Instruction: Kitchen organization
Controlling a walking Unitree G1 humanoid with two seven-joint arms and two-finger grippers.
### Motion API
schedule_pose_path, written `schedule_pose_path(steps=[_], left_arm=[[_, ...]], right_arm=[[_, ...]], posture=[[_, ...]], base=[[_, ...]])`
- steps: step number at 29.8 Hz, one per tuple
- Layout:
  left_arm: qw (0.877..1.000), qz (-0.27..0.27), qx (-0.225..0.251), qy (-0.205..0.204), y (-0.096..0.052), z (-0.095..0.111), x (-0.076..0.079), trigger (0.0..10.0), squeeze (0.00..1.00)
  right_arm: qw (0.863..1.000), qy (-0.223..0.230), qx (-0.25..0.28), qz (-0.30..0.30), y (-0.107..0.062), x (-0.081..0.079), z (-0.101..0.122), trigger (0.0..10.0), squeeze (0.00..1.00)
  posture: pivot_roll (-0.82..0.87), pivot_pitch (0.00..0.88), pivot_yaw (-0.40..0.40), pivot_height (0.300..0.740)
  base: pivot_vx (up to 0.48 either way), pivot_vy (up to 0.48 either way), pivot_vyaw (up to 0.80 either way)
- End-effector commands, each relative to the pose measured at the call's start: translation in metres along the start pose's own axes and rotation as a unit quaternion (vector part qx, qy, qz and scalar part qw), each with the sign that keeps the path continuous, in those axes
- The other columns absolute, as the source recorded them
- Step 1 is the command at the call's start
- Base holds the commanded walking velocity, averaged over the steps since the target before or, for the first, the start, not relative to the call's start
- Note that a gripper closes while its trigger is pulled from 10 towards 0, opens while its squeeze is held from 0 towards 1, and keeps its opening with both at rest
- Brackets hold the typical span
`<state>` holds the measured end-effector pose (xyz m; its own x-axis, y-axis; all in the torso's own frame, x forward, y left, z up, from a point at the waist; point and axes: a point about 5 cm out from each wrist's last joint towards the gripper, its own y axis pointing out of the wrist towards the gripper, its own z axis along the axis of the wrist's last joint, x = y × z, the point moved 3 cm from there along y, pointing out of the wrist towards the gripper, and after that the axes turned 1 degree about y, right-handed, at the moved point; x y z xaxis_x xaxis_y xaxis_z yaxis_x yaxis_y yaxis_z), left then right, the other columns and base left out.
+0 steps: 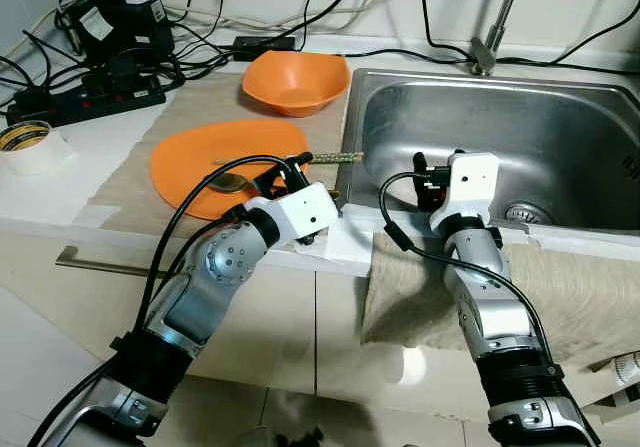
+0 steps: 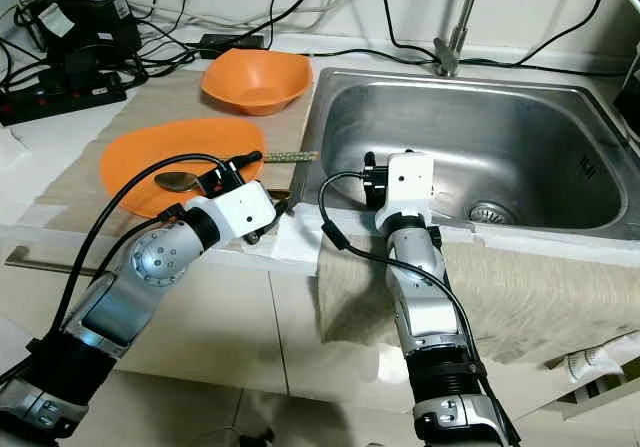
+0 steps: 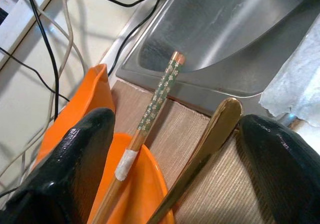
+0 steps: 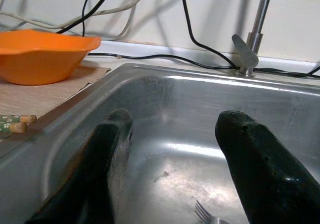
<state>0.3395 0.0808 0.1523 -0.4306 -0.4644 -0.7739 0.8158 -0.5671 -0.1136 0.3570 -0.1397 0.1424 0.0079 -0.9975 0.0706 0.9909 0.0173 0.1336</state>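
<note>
The orange plate (image 2: 170, 162) on the counter (image 1: 100, 147) carries a spoon (image 2: 185, 179) and chopsticks (image 3: 150, 116); the orange bowl (image 1: 296, 81) sits behind; a fork (image 4: 206, 215) lies in the sink (image 2: 520, 117); left tool (image 3: 170, 159) spread wide around the spoon handle, unclamped; right tool (image 4: 172, 149) open, empty, over the sink.

My two arms are silver-grey metal, built in rounded segments with black collars near the elbows. The left arm (image 1: 215, 267) has a domed joint dotted with small screw holes; the right arm (image 1: 490, 297) is slimmer and smoother. Each wrist ends in a white boxy housing — mine to look through. Thick black cables loop off both housings and run back along the forearms. The fingers (image 3: 75, 164) are glossy black, rounded and faintly pebbled — same on the other fingers (image 4: 255, 159).
</note>
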Motion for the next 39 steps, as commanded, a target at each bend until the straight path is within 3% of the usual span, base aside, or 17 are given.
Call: schedule_pose_path(steps=[1,8,9,10,11,39], left_arm=[[1.000,-0.003,-0.019,0.001,0.001,-0.008,0.002,10.0,0.00],[1.000,0.004,-0.025,-0.003,0.002,-0.014,-0.001,10.0,0.00],[1.000,0.004,-0.026,-0.005,0.003,-0.015,-0.001,5.9,0.00],[1.000,0.005,-0.026,-0.006,0.003,-0.015,-0.001,3.3,0.00],[1.000,0.005,-0.027,-0.006,0.003,-0.016,-0.001,0.0,0.00],[0.999,-0.013,-0.036,-0.016,0.005,-0.029,0.007,0.0,0.00]], right_arm=[[1.000,0.000,0.009,-0.004,-0.002,0.002,0.004,10.0,0.00],[1.000,-0.001,0.008,-0.002,-0.002,0.001,0.004,10.0,0.00],[1.000,-0.001,0.008,-0.002,-0.002,0.001,0.004,10.0,0.00],[1.000,-0.001,0.008,-0.002,-0.002,0.001,0.004,10.0,0.00],[1.000,-0.001,0.008,-0.002,-0.002,0.001,0.004,10.0,0.00],[1.000,-0.004,0.003,0.003,-0.003,0.000,0.002,10.0,0.00]], posture=[[-0.02,0.000,0.043,0.732],[-0.03,0.000,0.041,0.732],[-0.03,0.000,0.040,0.732],[-0.03,0.000,0.040,0.732],[-0.03,0.000,0.040,0.732],[-0.03,0.000,0.033,0.732]], base=[[0.000,0.000,0.00],[0.000,0.000,0.00],[0.000,0.000,0.00],[0.000,0.000,0.00],[0.000,0.000,0.00],[0.000,0.000,0.00]])
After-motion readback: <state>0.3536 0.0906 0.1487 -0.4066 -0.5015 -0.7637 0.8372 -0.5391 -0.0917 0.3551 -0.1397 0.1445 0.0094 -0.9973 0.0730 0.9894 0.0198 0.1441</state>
